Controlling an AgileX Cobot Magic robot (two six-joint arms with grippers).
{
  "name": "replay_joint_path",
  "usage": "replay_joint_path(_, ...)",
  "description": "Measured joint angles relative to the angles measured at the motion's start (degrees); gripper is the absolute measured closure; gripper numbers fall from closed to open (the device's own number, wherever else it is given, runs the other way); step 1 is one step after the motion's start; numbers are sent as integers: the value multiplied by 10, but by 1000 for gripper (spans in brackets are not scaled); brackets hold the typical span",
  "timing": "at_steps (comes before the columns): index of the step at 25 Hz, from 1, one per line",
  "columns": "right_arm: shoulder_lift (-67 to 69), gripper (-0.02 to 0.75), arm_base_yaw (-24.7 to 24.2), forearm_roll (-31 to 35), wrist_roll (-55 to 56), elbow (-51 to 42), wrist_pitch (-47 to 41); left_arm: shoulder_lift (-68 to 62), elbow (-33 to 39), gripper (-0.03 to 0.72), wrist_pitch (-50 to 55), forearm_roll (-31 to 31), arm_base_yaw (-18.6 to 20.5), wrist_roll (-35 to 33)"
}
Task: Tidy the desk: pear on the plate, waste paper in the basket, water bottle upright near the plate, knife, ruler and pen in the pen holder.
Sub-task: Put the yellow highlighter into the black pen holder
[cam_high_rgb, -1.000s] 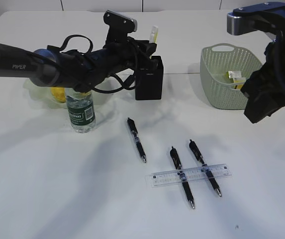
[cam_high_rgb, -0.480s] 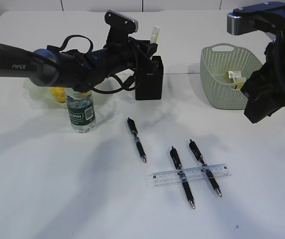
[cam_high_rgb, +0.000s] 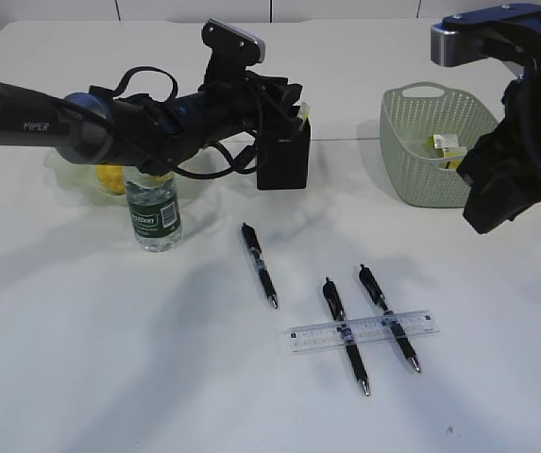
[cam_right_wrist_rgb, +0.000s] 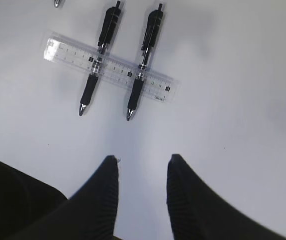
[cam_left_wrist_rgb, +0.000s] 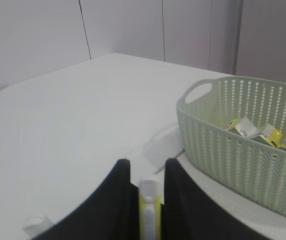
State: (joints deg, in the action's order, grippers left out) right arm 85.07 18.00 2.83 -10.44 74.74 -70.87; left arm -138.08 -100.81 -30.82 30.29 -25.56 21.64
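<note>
Knife (cam_left_wrist_rgb: 149, 210), yellow-white, now sunk lower into the black pen holder (cam_high_rgb: 283, 160) near the tabletop's far edge, left gripper (cam_left_wrist_rgb: 145, 175) loosening around it; right gripper (cam_right_wrist_rgb: 140, 185) gapes empty.

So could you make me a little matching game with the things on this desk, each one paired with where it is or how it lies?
Things:
1. ruler
2. bottle
3. waste paper
4. knife

Places:
A. inside the basket
B. between the left pincer's fingers, over the pen holder
C. lying across two pens
D. standing upright in front of the yellow pear

Pairs: 1-C, 2-D, 3-A, 4-B
</note>
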Motion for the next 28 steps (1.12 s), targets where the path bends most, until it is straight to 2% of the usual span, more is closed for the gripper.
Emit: replay_joint_path(28,0,486,0,6,0,0,0,30,0,516,20,0,0,26)
